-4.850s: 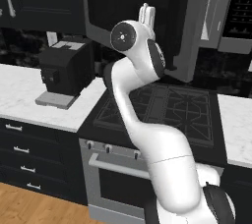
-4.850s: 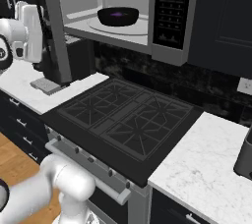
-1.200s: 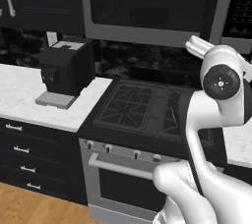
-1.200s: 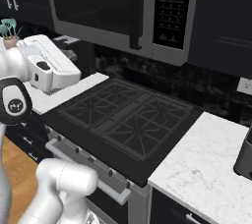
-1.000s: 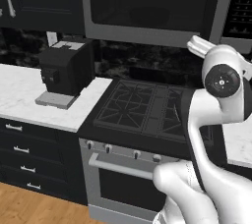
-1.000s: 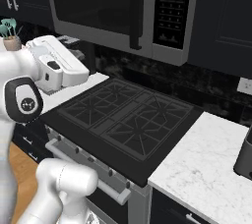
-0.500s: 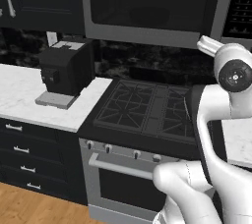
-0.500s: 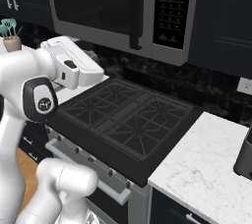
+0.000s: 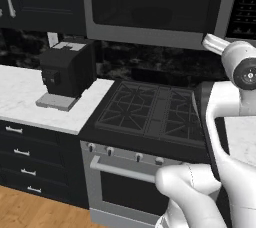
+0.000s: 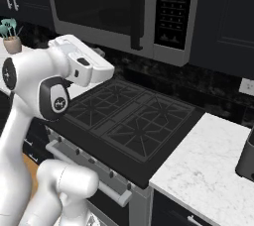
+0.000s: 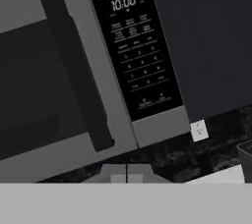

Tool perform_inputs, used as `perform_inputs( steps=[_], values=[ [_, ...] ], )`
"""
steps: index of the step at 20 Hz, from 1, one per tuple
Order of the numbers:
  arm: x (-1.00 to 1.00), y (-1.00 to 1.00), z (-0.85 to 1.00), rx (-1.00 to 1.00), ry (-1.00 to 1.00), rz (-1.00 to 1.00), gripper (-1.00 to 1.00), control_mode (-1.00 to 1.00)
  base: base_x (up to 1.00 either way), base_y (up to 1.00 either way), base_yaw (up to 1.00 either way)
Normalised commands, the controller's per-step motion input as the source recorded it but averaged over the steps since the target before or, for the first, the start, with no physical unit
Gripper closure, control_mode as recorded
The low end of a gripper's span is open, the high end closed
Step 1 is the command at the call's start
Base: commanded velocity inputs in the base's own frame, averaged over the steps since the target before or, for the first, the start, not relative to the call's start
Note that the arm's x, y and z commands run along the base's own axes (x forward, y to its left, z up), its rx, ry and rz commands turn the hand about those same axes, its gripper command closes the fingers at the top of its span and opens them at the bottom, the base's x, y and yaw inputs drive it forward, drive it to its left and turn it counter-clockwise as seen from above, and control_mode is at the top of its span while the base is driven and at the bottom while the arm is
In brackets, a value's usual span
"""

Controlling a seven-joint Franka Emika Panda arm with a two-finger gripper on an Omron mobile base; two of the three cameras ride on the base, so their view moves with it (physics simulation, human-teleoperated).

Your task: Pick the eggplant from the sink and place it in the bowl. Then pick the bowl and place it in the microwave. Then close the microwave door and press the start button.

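Microwave door [image 10: 99, 7] sitting shut, bowl dimly showing behind glass. Hand [image 11: 126, 175] closed, empty, facing control strip [image 11: 137, 53]. Risk: closed fingers missing start button, hitting neighbouring key, or pressing too lightly.

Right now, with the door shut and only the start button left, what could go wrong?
The keypad carries many small, closely packed buttons, so the shut gripper could easily press the wrong one. It sits low and off to one side of the panel, away from the door handle, so a poorly aimed push may hit the frame. The arm hangs over the stove; a sweep could clip it.
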Motion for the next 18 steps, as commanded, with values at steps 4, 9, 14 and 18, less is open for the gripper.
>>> perform_inputs(
  steps=[4,9,14,18],
  values=[
    [0.00,-0.22,0.00,0.00,0.00,0.10,1.00,-1.00,0.00,0.00,0.00],
    [0.02,-0.23,0.19,0.00,0.00,0.03,1.00,-1.00,0.00,0.00,0.00],
    [0.28,-0.20,0.19,0.00,0.00,0.02,1.00,-1.00,0.00,0.00,0.00],
    [0.29,-0.30,0.01,0.01,0.00,0.03,1.00,-1.00,0.00,0.00,0.00]
  ],
)
